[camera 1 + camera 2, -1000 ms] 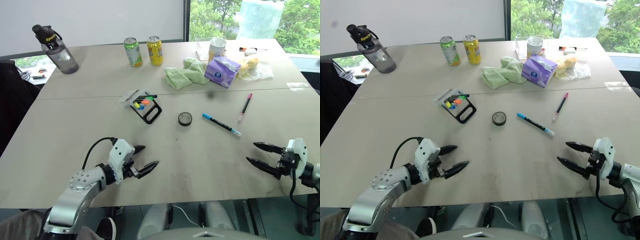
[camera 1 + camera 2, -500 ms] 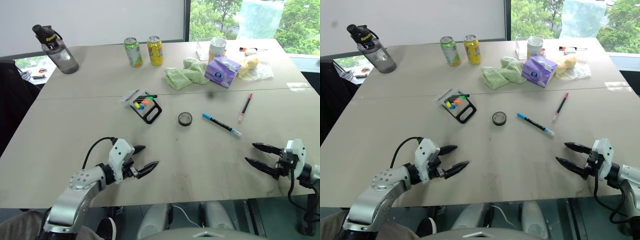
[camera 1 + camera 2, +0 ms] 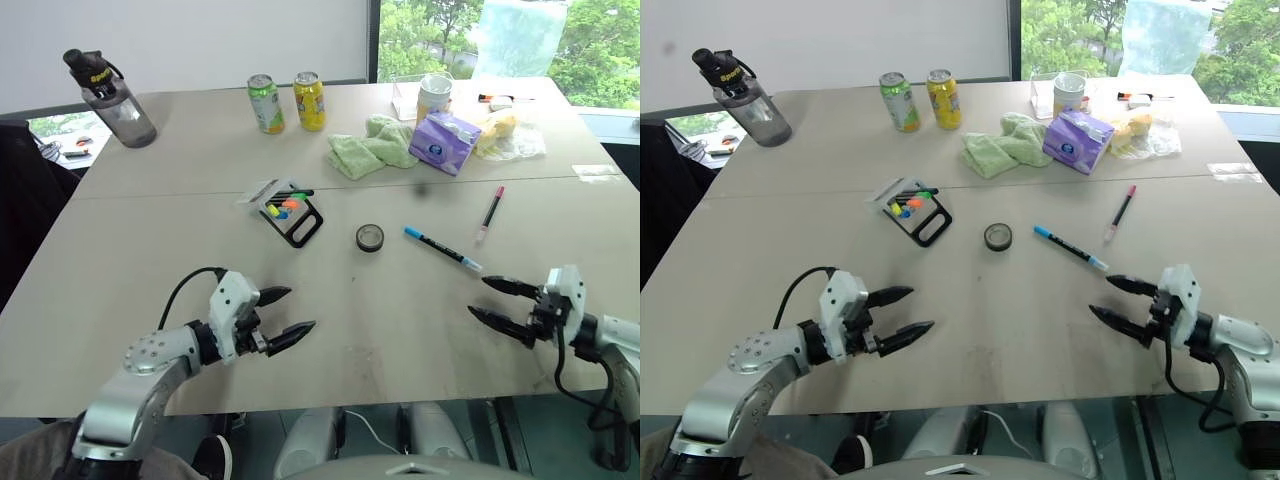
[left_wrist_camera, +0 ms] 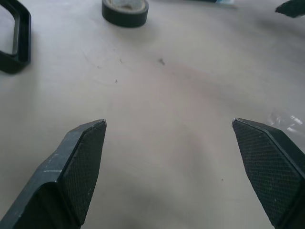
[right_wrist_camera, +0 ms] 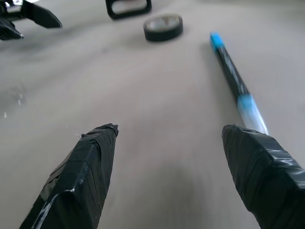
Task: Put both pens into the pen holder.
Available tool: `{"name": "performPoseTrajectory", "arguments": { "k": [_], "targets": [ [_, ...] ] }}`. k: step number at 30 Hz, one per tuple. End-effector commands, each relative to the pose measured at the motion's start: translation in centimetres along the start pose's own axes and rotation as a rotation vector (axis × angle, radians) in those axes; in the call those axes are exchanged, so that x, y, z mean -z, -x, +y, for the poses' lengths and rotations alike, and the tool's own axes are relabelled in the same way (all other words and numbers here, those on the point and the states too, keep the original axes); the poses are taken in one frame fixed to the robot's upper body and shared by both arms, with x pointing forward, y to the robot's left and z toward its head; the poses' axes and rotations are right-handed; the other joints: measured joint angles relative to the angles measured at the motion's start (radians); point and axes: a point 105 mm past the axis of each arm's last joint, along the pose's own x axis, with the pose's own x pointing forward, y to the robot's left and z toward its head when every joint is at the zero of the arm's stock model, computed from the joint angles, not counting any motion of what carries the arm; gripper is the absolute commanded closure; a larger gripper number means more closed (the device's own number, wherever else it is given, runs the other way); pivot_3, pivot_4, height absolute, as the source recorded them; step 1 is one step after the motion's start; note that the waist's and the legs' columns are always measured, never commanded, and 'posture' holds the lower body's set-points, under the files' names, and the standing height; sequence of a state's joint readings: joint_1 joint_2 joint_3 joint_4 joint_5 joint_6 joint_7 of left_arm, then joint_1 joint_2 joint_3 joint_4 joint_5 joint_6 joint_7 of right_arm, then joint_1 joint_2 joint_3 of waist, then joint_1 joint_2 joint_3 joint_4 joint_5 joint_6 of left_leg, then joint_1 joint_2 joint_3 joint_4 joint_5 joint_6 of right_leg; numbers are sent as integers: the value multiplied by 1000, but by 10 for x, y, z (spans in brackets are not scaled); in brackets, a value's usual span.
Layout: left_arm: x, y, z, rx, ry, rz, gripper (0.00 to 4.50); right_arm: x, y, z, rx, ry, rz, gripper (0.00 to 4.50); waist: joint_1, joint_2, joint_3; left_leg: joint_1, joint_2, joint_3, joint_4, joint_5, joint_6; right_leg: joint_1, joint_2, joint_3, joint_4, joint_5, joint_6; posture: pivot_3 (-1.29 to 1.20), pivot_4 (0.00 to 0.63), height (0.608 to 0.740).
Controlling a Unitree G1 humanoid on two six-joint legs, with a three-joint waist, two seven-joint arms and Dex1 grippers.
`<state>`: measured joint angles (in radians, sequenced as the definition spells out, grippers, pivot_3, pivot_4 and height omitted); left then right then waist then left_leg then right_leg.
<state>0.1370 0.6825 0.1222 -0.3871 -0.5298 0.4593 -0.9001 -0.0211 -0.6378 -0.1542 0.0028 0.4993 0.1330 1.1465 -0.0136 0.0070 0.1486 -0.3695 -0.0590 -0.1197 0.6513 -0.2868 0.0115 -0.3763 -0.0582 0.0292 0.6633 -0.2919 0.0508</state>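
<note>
Left eye view: tabletop [image 3: 150, 200] with the pen holder [image 3: 291, 211] lying left of centre, short markers at its far end; black ring [image 3: 370, 237] to its right; blue pen [image 3: 441, 248] flat on the tabletop right of the ring, slanting toward the near right; dark pen with pink cap [image 3: 491, 212] further right, well apart from the holder. Left tool [image 3: 283, 312] near the front left, fingers spread, nothing between them, over bare tabletop. Right tool [image 3: 494, 301] at front right, fingers spread, empty, just short of the blue pen's pale tip. Far side: water bottle [image 3: 110, 86], two cans [image 3: 286, 102], green cloth [image 3: 373, 146], purple pack [image 3: 445, 143]. Right eye view: same layout, both pens outside the holder. Left wrist view: both fingers [image 4: 80, 162] wide apart over bare tabletop, ring [image 4: 125, 10] ahead, a corner of the holder frame [image 4: 15, 43] beside it. Right wrist view: fingers [image 5: 88, 167] wide apart, blue pen [image 5: 233, 78] lying ahead close to one finger, not touching as far as visible; ring [image 5: 163, 26] and holder frame [image 5: 127, 7] beyond
</note>
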Motion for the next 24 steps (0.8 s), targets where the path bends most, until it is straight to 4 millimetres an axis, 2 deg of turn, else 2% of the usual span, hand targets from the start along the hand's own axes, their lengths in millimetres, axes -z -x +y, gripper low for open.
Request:
{"name": "performPoseTrajectory", "arguments": {
  "k": [1,5,8,14,17,21,23,24],
  "targets": [
    [-28,10,-8,89,-7,-66,111,-33,-28,15,-94,61,-66,712,0,-1,0,0,0,0,0,0,0,0,0,0,0,0,0,0,150,740],
    [-48,18,-11,152,6,-124,111,-59,-47,30,-180,96,-110,712,3,-1,0,-3,0,-1,0,0,0,-3,0,-1,0,0,0,0,150,740],
    [-62,18,-13,179,-7,-166,111,-78,-56,34,-212,125,-140,712,4,-1,1,-5,0,-2,2,0,0,-4,0,-2,0,0,0,0,150,740],
    [-61,16,-14,183,1,-163,111,-80,-69,30,-187,194,-67,712,1,-1,1,-7,0,-3,2,0,0,-5,0,-3,-1,0,0,0,150,740],
    [-57,14,-9,167,-1,-144,111,-61,-102,18,-125,263,130,712,-12,-1,1,-6,0,-1,2,0,0,-6,1,-1,0,0,0,0,150,740],
    [-53,14,-4,146,-23,-115,111,-68,-146,22,-196,360,150,712,-19,-1,1,-9,0,-1,2,0,-1,-9,1,-2,1,0,0,0,150,740],
    [-52,16,1,112,-36,-106,111,-61,-160,10,-133,328,268,712,-24,-1,1,-12,0,-1,2,0,-1,-13,1,-1,2,0,0,0,150,740],
    [-55,17,7,69,-51,-122,111,-59,-169,4,-113,370,312,712,-26,-1,1,-12,0,-1,2,0,-1,-13,1,-1,2,0,0,0,150,740]
  ]
}}
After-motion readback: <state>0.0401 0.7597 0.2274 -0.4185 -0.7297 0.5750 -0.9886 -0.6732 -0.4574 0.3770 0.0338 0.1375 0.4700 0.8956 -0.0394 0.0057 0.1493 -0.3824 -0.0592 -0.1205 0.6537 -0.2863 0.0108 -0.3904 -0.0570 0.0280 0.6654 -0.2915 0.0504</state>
